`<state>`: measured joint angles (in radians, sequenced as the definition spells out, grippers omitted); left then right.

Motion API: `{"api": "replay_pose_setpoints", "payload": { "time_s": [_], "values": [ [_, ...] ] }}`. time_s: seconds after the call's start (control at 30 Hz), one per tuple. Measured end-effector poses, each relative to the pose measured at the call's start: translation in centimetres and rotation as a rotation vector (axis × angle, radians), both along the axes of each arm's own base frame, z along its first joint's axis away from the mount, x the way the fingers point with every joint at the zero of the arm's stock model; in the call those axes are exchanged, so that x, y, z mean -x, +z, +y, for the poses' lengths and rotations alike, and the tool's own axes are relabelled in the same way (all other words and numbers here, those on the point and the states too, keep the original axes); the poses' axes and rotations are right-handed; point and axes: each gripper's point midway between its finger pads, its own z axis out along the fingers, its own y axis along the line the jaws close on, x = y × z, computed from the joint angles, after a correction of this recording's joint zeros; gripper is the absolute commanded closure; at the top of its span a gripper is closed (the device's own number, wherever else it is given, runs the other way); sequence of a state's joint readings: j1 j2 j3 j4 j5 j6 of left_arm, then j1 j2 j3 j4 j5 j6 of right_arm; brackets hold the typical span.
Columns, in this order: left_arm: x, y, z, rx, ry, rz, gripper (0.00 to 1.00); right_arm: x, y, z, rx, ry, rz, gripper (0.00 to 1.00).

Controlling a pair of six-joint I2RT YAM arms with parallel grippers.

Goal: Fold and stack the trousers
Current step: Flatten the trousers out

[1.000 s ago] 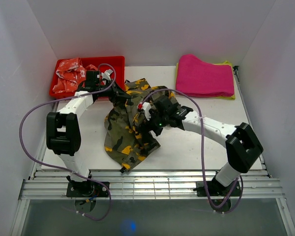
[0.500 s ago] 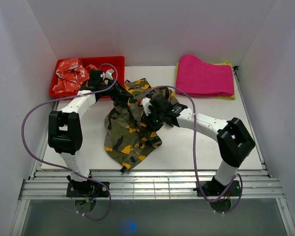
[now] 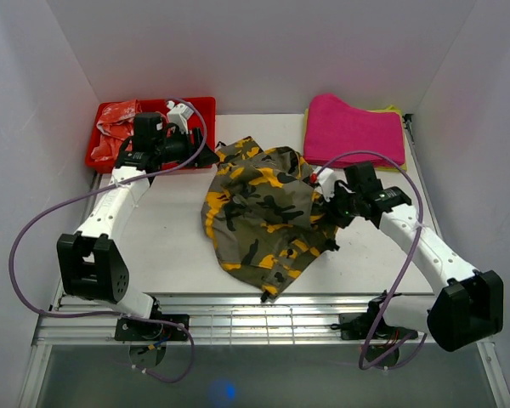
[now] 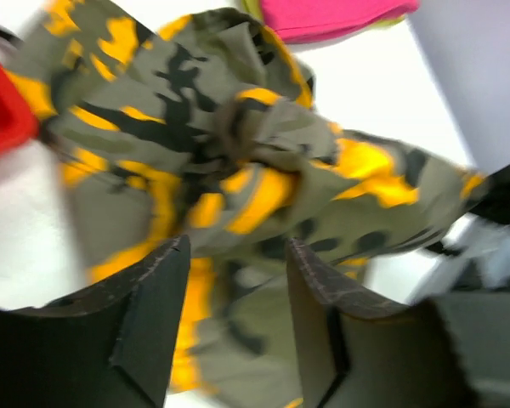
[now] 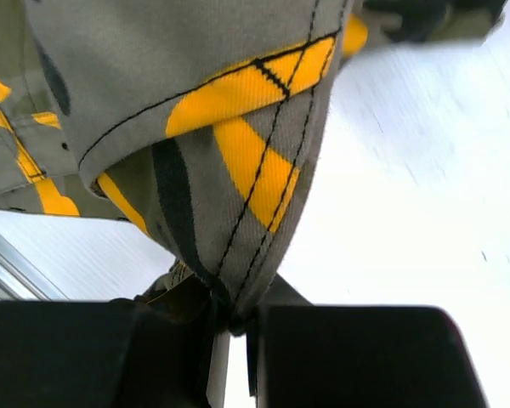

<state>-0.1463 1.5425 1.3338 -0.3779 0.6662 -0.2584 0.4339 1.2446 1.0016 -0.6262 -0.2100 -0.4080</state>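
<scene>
The camouflage trousers (image 3: 263, 212) lie crumpled and partly spread at the table's middle, in olive, black and orange-yellow patches. My right gripper (image 3: 327, 202) is at their right edge, shut on a stitched fold of the trousers (image 5: 238, 195), which rises from between the closed jaws of the right gripper (image 5: 231, 319). My left gripper (image 3: 206, 157) hovers by the trousers' upper left corner, next to the red tray. In the left wrist view, blurred with motion, the left gripper (image 4: 238, 246) is open; the trousers (image 4: 238, 161) lie beyond the fingertips, with no cloth between the fingers (image 4: 149, 314).
A red tray (image 3: 206, 106) at the back left holds a red-and-white garment (image 3: 115, 127). A folded pink cloth (image 3: 353, 132) rests on a yellow one (image 3: 397, 110) at the back right. White walls enclose the table on three sides.
My right gripper shut on the trousers and drew them to the right, spreading the cloth. My left gripper opened, let go of the trousers and pulled back toward the tray.
</scene>
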Motion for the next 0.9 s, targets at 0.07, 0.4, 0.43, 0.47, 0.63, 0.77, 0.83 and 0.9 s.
{"api": "replay_pose_setpoints", "payload": {
  "time_s": [0.07, 0.4, 0.43, 0.47, 0.63, 0.77, 0.83, 0.9],
  "values": [
    [0.3, 0.7, 0.9, -0.089, -0.029, -0.104, 0.38, 0.4, -1.1, -3.4, 0.078, 0.012, -0.013, 0.92],
    [-0.6, -2.4, 2.5, -0.304, -0.115, -0.201, 0.37, 0.8, -6.4, -17.6, 0.381, -0.004, 0.088, 0.92],
    [-1.0, -3.2, 2.4, -0.313, -0.117, -0.185, 0.35, 0.6, -6.8, -18.3, 0.392, -0.007, 0.106, 0.92],
    [-1.7, -4.1, 2.4, -0.324, -0.116, -0.169, 0.34, 0.4, -7.2, -18.8, 0.402, -0.005, 0.124, 0.92],
    [-5.9, -8.6, 0.0, -0.392, -0.139, -0.118, 0.3, -0.5, -8.8, -20.2, 0.443, 0.012, 0.197, 0.92],
    [-8.5, -11.8, -2.8, -0.433, -0.159, -0.095, 0.28, -1.3, -9.4, -21.0, 0.451, 0.0, 0.234, 0.92],
    [-9.5, -13.6, -4.1, -0.464, -0.161, -0.083, 0.21, -1.4, -9.5, -21.6, 0.466, -0.003, 0.236, 0.92],
    [-9.9, -15.4, -5.4, -0.492, -0.173, -0.068, 0.2, -2.5, -8.9, -23.1, 0.513, -0.029, 0.205, 0.92]
  ]
}}
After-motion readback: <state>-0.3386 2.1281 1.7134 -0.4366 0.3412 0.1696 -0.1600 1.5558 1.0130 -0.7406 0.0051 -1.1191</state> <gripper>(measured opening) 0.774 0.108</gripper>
